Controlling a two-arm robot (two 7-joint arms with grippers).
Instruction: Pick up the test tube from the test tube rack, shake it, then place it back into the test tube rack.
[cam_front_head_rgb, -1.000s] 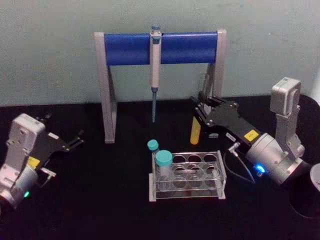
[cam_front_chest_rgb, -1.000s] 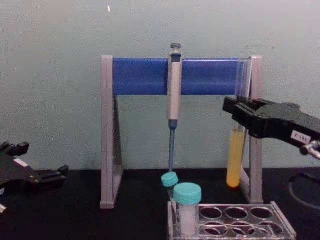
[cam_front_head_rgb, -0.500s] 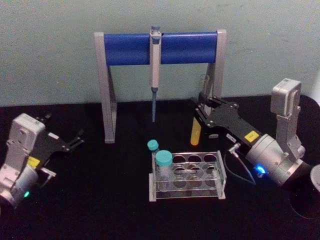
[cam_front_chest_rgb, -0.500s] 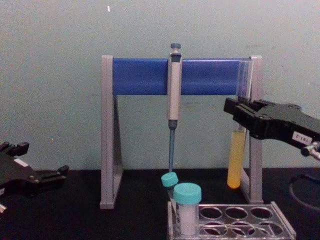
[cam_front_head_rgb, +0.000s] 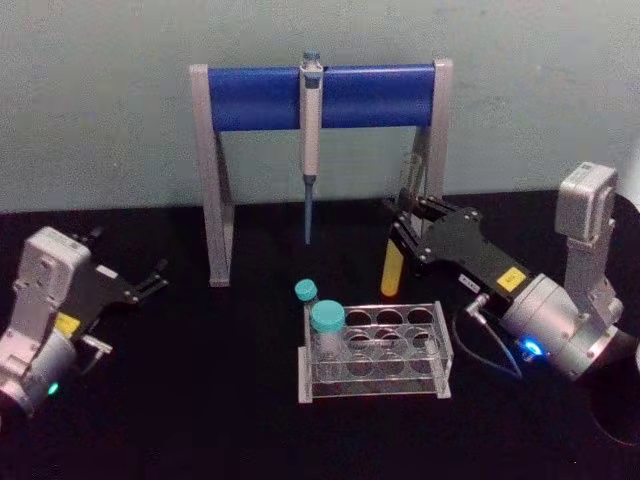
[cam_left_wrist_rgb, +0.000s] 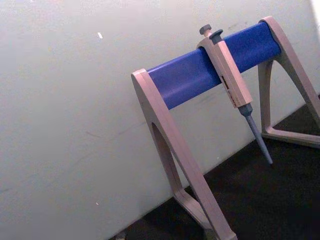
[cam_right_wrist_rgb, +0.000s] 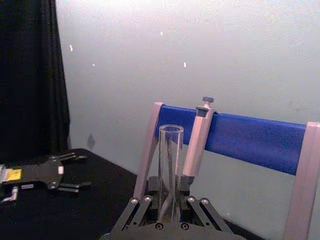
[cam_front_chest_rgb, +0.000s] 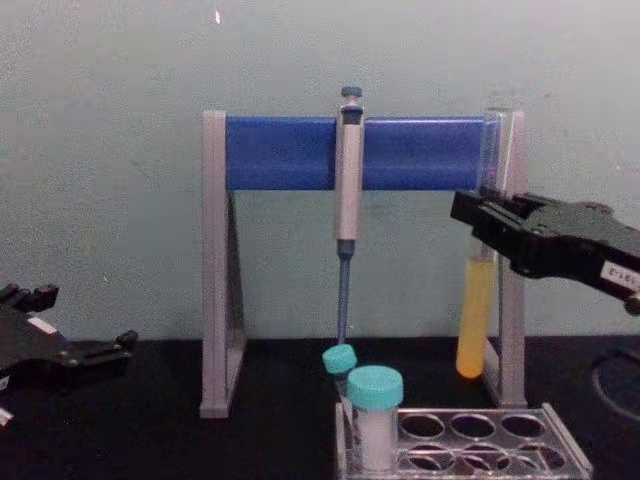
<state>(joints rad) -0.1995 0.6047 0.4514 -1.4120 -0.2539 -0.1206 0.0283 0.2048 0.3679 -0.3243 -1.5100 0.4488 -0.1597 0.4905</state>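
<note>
The test tube (cam_front_head_rgb: 391, 270) is a long clear glass tube with yellow-orange liquid in its lower part (cam_front_chest_rgb: 476, 315). It hangs roughly upright above the black table, behind the rack's right end. My right gripper (cam_front_head_rgb: 404, 226) is shut on its middle (cam_front_chest_rgb: 487, 222), and the tube's open top (cam_right_wrist_rgb: 170, 150) rises above the fingers. The test tube rack (cam_front_head_rgb: 441, 345) is low and translucent with rows of round holes (cam_front_chest_rgb: 560, 442); it stands in front of and below the tube. My left gripper (cam_front_head_rgb: 152, 280) rests open at the far left, low over the table (cam_front_chest_rgb: 105, 350) (cam_right_wrist_rgb: 75, 172).
A tall grey-and-blue pipette stand (cam_front_head_rgb: 320, 96) spans the back, with a grey-blue pipette (cam_front_chest_rgb: 347, 190) hanging from its bar (cam_left_wrist_rgb: 235, 80). Its right leg (cam_front_chest_rgb: 512, 300) is just behind the tube. Two teal-capped vials (cam_front_head_rgb: 327, 322) stand at the rack's left end.
My right arm's wrist has shifted slightly to the right. The tube stays in the grip, its top slightly higher against the stand. The left arm has not moved.
</note>
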